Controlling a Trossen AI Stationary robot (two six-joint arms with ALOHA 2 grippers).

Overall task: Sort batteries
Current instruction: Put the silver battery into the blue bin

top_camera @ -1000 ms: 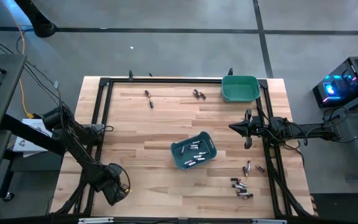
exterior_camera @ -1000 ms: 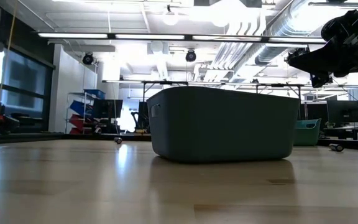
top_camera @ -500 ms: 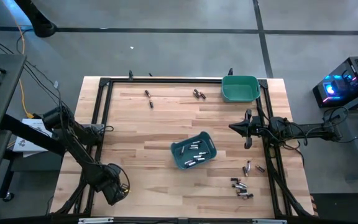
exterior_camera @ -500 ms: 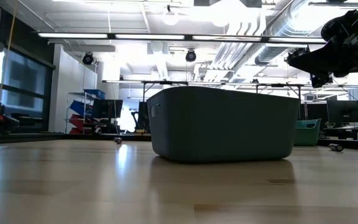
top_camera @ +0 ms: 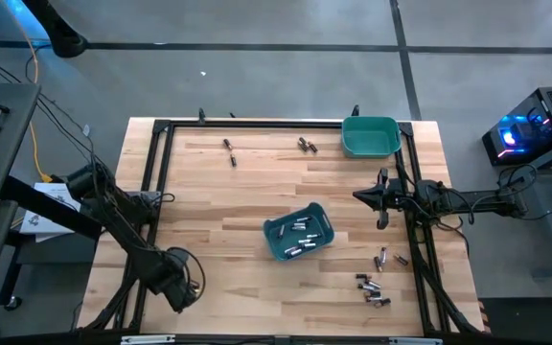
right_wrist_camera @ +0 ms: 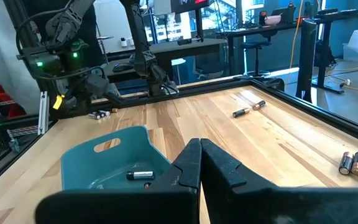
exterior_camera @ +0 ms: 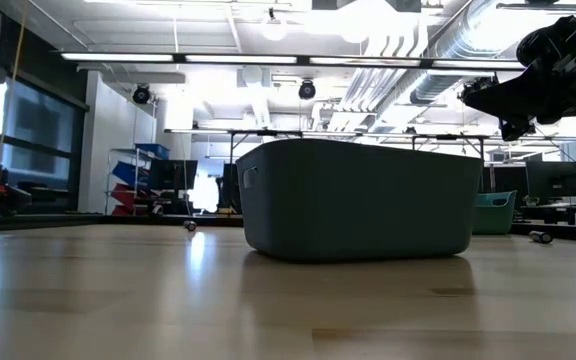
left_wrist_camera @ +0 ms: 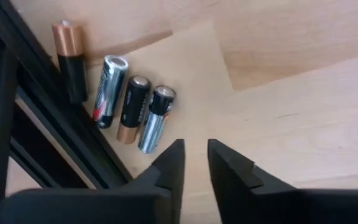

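— Where are our grippers?
— Left gripper point(left_wrist_camera: 195, 163), slightly spread, sits over four batteries point(left_wrist_camera: 128, 106) at the table's near-left corner. Right gripper point(right_wrist_camera: 199, 163), pressed together, hovers right of the bin point(top_camera: 298, 231).

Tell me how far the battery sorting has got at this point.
Partly done. Several batteries already lie in the dark teal bin at the table's middle; the green bin at the far corner looks empty from above. In hand: nothing. The left end effector, slightly open, hovers near four batteries by the frame; the right end effector waits, shut, at the right edge. Left: loose cells near the right edge and far side.
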